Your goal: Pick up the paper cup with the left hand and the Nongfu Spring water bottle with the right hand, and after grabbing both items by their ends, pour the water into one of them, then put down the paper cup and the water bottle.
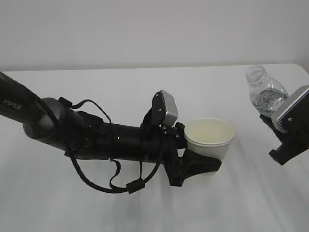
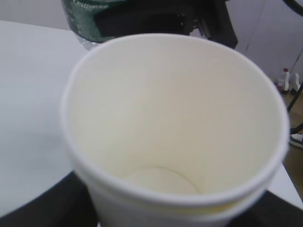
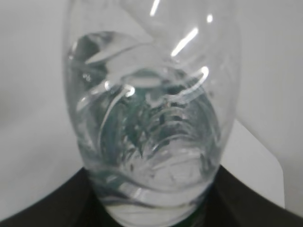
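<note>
My left gripper [image 1: 208,163] is shut on the lower part of the white paper cup [image 1: 209,137], which stands upright with its mouth up. In the left wrist view the cup [image 2: 175,118] fills the frame. Its cream inside and round bottom show, and I make out no liquid there. My right gripper [image 1: 273,117] is shut on the lower body of the Nongfu Spring water bottle [image 1: 264,92], uncapped and leaning slightly left, to the right of the cup and apart from it. Clear water sits in the bottle [image 3: 151,118], with black fingers [image 3: 38,208] on both sides. The green label [image 2: 90,19] shows behind the cup.
The white table [image 1: 120,92] runs to a far edge against a pale wall. Its right edge lies just past the bottle. Loose black cables [image 1: 116,181] hang under the left arm. Beyond the table's corner, a small bottle [image 2: 285,78] stands on the floor.
</note>
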You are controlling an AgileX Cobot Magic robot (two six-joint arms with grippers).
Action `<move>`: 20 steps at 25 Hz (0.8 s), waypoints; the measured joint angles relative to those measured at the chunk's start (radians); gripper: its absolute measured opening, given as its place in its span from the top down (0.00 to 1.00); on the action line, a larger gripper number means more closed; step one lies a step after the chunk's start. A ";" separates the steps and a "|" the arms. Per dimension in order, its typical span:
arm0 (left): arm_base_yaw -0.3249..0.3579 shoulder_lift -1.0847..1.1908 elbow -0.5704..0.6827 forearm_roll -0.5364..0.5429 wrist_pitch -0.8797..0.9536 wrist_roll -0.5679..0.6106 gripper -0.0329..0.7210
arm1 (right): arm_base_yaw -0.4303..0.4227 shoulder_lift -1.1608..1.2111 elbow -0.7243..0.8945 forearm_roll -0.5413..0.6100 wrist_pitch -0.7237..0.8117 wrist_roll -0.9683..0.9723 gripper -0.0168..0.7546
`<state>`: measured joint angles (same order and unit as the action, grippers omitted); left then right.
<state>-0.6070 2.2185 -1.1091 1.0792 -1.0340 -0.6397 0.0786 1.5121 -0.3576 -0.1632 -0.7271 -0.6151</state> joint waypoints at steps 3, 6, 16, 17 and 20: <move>0.000 0.002 0.000 -0.005 0.010 -0.002 0.36 | 0.000 0.000 0.000 0.000 0.000 -0.028 0.49; 0.000 0.002 0.000 -0.005 0.026 -0.002 0.36 | 0.000 0.000 0.000 -0.002 -0.002 -0.038 0.49; 0.000 0.005 -0.012 -0.001 0.029 -0.002 0.36 | 0.000 0.000 0.000 -0.029 -0.009 -0.119 0.49; 0.000 0.005 -0.012 0.000 0.029 -0.002 0.36 | 0.000 0.000 0.000 -0.031 -0.009 -0.133 0.49; 0.000 0.005 -0.018 0.002 0.029 -0.002 0.36 | 0.000 0.000 0.000 -0.033 -0.011 -0.173 0.49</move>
<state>-0.6070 2.2231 -1.1271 1.0811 -1.0046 -0.6415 0.0786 1.5121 -0.3576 -0.1967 -0.7379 -0.7883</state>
